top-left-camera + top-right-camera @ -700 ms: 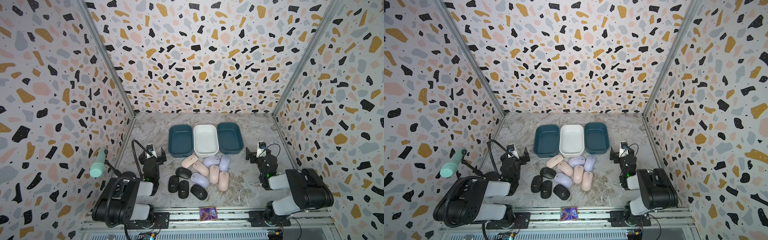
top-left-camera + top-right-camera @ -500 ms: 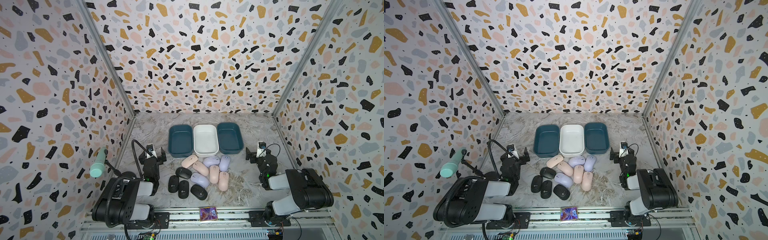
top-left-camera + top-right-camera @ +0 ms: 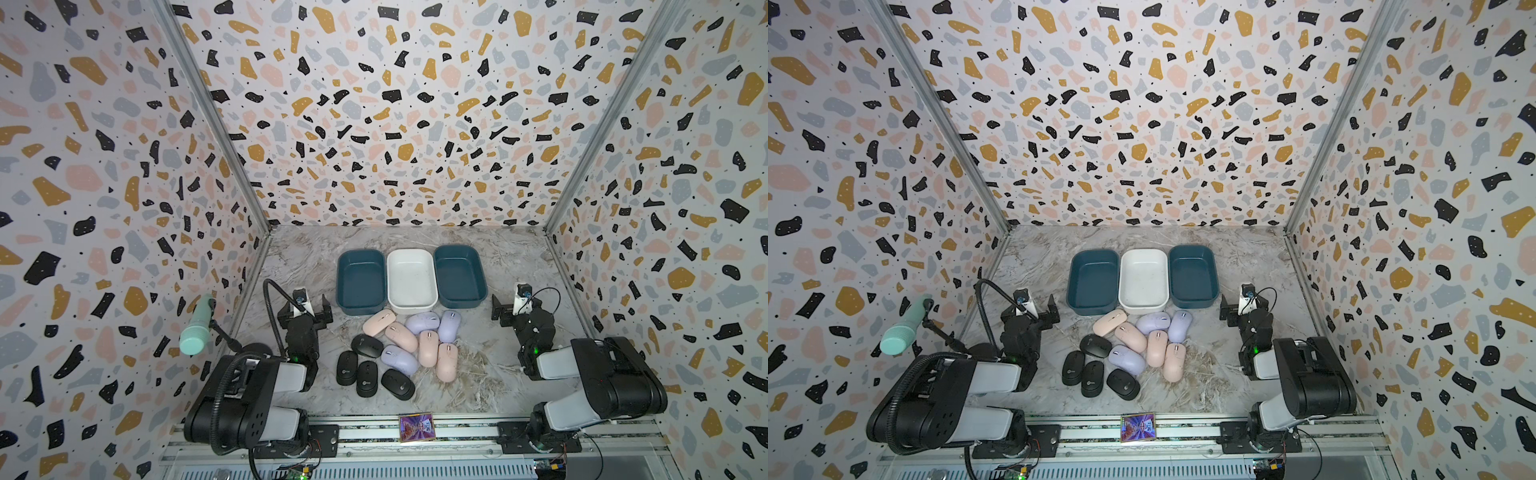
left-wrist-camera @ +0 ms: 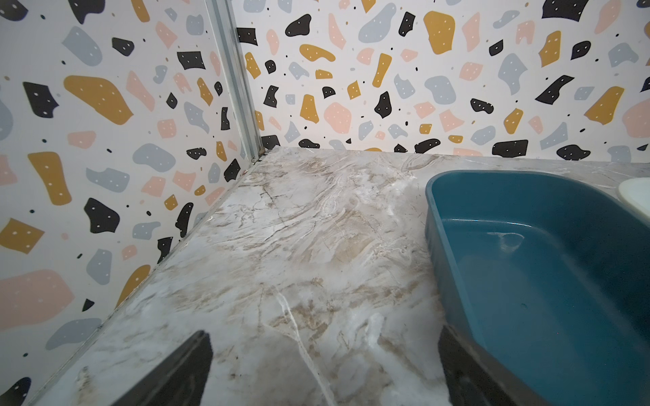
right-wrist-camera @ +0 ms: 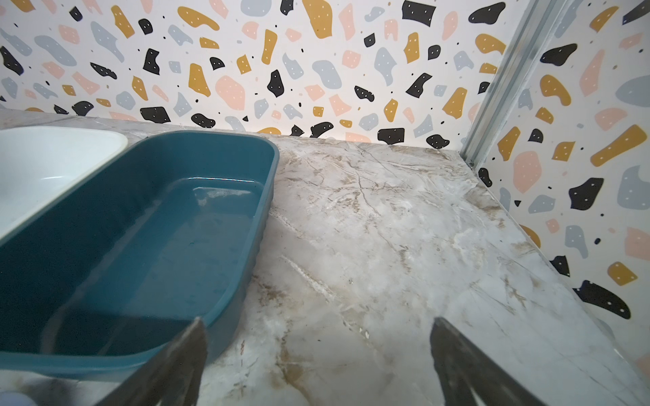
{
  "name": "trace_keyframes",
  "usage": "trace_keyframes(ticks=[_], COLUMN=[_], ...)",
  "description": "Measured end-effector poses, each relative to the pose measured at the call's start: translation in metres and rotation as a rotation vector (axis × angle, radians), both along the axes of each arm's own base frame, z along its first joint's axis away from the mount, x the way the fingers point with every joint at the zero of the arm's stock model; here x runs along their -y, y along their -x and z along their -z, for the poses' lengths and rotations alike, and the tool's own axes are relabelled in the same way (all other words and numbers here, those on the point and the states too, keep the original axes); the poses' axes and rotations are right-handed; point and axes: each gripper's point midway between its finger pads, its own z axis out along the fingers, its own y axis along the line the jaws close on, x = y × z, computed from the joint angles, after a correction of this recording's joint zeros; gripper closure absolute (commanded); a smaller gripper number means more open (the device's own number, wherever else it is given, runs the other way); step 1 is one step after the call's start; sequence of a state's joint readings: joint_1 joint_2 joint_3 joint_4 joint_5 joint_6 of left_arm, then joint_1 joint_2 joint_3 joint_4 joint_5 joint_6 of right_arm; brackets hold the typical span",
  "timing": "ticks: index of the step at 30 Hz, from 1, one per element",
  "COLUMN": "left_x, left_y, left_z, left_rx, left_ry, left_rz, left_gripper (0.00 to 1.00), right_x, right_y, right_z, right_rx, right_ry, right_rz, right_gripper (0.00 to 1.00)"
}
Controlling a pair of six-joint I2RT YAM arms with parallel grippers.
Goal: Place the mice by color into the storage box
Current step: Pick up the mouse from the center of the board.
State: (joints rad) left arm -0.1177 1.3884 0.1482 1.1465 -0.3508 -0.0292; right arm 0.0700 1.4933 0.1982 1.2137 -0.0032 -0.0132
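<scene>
Far left, a mint-green cylinder [image 3: 197, 324] on a stalk stands clear of the work; the left gripper [image 3: 304, 309] sits low beside the left teal box [image 3: 341, 286], jaws spread wide and holding nothing, apparently parked ready; 4 black mice [image 3: 367, 378] lie nearest it, so they look like its natural share; 4 pink mice [image 3: 428, 348] and 3 lilac mice [image 3: 422, 323] crowd against them on the marble, just before the boxes and within reach of both arms; the white box [image 3: 411, 252] sits between the teal pair, 3 empty boxes side by side, likely 1 per colour; beside the right teal box [image 3: 482, 282] the right gripper [image 3: 513, 309] is equally wide and empty. Pale logos on the black mice are too small to read; the colourful card [image 3: 417, 428] on the front rail shows no legible writing.
</scene>
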Motion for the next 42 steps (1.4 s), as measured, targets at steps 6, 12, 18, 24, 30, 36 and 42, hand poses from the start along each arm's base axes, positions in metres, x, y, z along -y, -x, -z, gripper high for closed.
trace_keyframes(ticks=[6, 12, 18, 24, 30, 36, 42], left_x=[0.0, 0.0, 0.0, -0.004, -0.02, -0.022, -0.011], left_y=[0.0, 0.0, 0.0, 0.004, 0.017, 0.025, 0.021], left_z=[0.0, 0.0, 0.0, -0.011, -0.088, -0.137, -0.117], left_rx=[0.0, 0.0, 0.0, 0.024, 0.2, 0.255, 0.083], left_ry=[0.0, 0.0, 0.0, 0.006, 0.118, 0.277, 0.353], left_rz=[0.0, 0.001, 0.002, -0.026, -0.126, -0.148, -0.132], left_gripper=[0.01, 0.01, 0.01, 0.17, 0.22, 0.25, 0.26], right_x=[0.001, 0.004, 0.004, 0.004, -0.021, -0.099, -0.148], right_y=[0.0, 0.0, 0.0, -0.006, -0.039, -0.03, 0.004], right_z=[0.0, 0.0, 0.0, -0.006, -0.103, -0.107, -0.071], right_rx=[0.0, 0.0, 0.0, -0.042, 0.038, -0.098, -0.33], right_ry=[-0.002, -0.004, -0.003, 0.003, -0.031, -0.031, -0.05], right_rz=[0.001, 0.008, 0.007, 0.042, 0.04, -0.093, -0.174], right_gripper=[0.01, 0.01, 0.03, 0.17, 0.18, 0.18, 0.17])
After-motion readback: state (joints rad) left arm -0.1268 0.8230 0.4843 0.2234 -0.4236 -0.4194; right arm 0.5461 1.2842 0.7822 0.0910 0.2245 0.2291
